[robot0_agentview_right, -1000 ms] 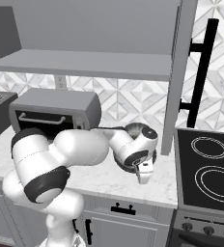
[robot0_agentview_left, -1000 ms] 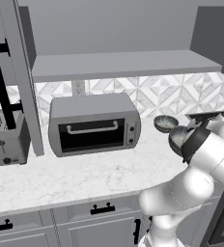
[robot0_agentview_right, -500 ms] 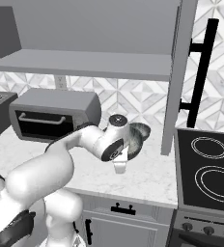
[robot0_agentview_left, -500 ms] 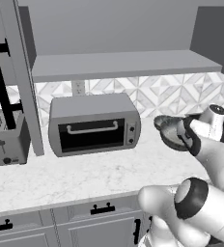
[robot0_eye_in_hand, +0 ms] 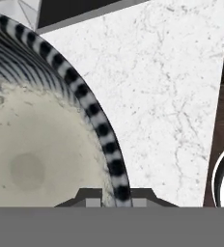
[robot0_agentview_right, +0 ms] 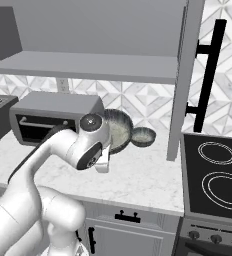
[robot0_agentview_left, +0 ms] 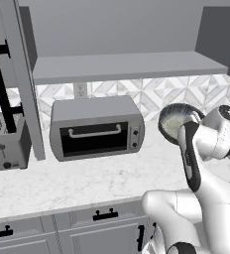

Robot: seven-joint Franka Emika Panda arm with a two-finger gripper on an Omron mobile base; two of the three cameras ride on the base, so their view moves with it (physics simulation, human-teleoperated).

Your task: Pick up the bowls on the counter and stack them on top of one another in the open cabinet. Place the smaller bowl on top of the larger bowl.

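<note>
The larger bowl [robot0_agentview_right: 116, 131] is gripped at its rim by the end effector [robot0_eye_in_hand: 115, 195] and held tilted above the table [robot0_agentview_right: 138, 175]. The smaller bowl [robot0_agentview_right: 143, 136] sits just beside it, right. Nothing's been put in the open cabinet [robot0_agentview_left: 127, 67] yet, so it's early days.

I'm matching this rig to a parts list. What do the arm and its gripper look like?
The arm is glossy white with rounded, tubular links and dark grey bands at the joints. A round dark cap with a small white mark at its centre sits on its wrist. The gripper ends in two small dark grey finger tips. No cables show.
</note>
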